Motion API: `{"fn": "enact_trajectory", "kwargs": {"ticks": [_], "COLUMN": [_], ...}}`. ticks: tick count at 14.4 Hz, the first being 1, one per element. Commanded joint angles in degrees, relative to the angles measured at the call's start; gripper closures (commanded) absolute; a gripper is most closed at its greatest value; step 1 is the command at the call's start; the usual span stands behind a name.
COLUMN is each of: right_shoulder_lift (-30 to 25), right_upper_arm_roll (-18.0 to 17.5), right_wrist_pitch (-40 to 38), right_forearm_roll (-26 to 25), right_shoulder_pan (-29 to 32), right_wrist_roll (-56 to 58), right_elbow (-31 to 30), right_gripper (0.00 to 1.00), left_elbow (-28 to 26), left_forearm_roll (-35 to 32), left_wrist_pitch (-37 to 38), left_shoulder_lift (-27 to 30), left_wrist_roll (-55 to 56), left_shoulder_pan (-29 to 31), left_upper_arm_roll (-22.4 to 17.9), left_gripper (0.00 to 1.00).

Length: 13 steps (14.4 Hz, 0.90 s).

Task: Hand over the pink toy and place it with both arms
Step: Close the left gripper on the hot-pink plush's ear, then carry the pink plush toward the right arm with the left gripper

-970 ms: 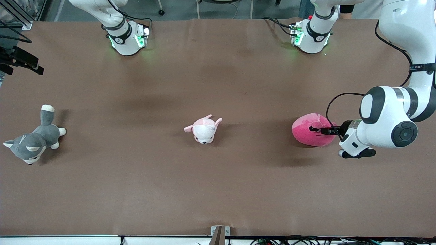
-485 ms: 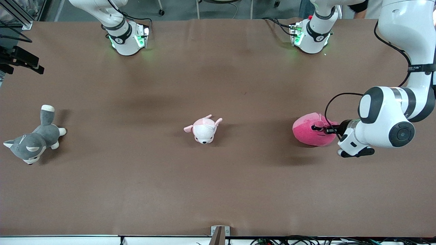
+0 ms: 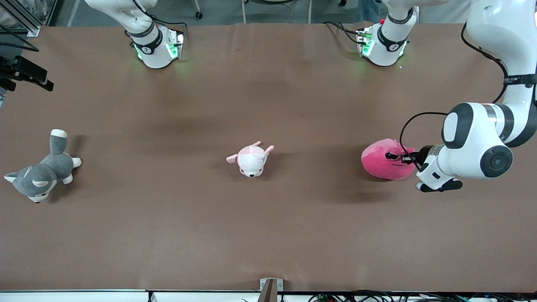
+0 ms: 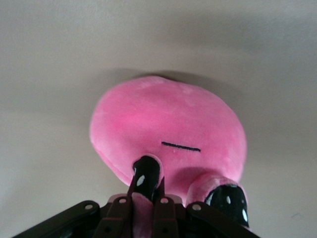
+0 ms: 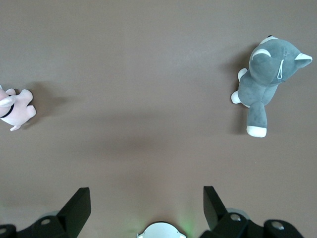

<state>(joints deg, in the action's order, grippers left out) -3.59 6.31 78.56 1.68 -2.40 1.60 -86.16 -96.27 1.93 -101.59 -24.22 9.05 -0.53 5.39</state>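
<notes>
The pink toy [image 3: 382, 164] is a hot-pink blob plush, low at the table toward the left arm's end; I cannot tell whether it still touches the surface. In the left wrist view the pink toy [image 4: 168, 124] fills the middle, with a thin black mouth line and two black eyes. My left gripper [image 3: 397, 158] is shut on one of its eye bumps, and its jaws [image 4: 143, 203] pinch pink fabric between them. My right gripper [image 5: 143, 210] is open and empty, high over its own arm's base, and shows at the left edge of the front view.
A small pale pink-and-white plush [image 3: 251, 159] lies at mid-table and shows in the right wrist view [image 5: 15, 109]. A grey-and-white plush dog [image 3: 40, 174] lies toward the right arm's end [image 5: 265, 84]. The arm bases [image 3: 157, 48] [image 3: 381, 44] stand along the table's robot side.
My left gripper has closed on the pink toy. The other plush toys have not moved.
</notes>
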Motion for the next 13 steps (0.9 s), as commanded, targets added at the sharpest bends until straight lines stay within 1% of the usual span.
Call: {"fn": "enact_trajectory", "kwargs": {"ticks": [1, 2, 5, 8, 10, 11, 13], "right_shoulder_lift": [-1.1, -1.1, -0.8, 1.0, 2.8, 3.8, 6.0], "right_upper_arm_roll": [-0.2, -0.2, -0.2, -0.1, -0.1, -0.1, -0.1], "right_wrist_pitch": [0.0, 0.0, 0.5, 1.0, 1.4, 3.4, 4.7], "right_forearm_roll": [0.4, 0.3, 0.1, 0.1, 0.1, 0.2, 0.0], "right_shoulder_pan": [0.5, 0.4, 0.5, 1.7, 2.3, 2.9, 3.2], "right_wrist_roll": [-0.3, -0.5, -0.5, -0.4, -0.2, -0.2, 0.0], "right_elbow": [-0.4, -0.4, -0.4, -0.4, -0.2, -0.4, -0.2], "right_gripper": [0.0, 0.0, 0.0, 0.0, 0.0, 0.0, 0.0], "left_elbow": [-0.1, 1.1, 8.0, 14.5, 18.1, 19.9, 24.3], "left_forearm_roll": [0.7, 0.7, 0.7, 1.4, 3.8, 3.9, 3.9], "left_wrist_pitch": [1.6, 2.7, 8.5, 11.2, 12.6, 12.6, 12.5], "left_shoulder_lift": [4.1, 4.4, 4.4, 4.3, 3.4, 2.6, 1.1], "left_wrist_roll": [1.8, 3.9, 12.7, 24.2, 32.6, 36.5, 44.5], "left_shoulder_pan": [-0.1, -0.1, -0.3, -0.5, -1.1, -3.1, -9.4], "left_upper_arm_roll": [2.1, 3.0, 8.2, 16.4, 20.5, 21.8, 21.9], "left_gripper": [1.0, 1.0, 0.99, 1.0, 1.0, 1.0, 1.0]}}
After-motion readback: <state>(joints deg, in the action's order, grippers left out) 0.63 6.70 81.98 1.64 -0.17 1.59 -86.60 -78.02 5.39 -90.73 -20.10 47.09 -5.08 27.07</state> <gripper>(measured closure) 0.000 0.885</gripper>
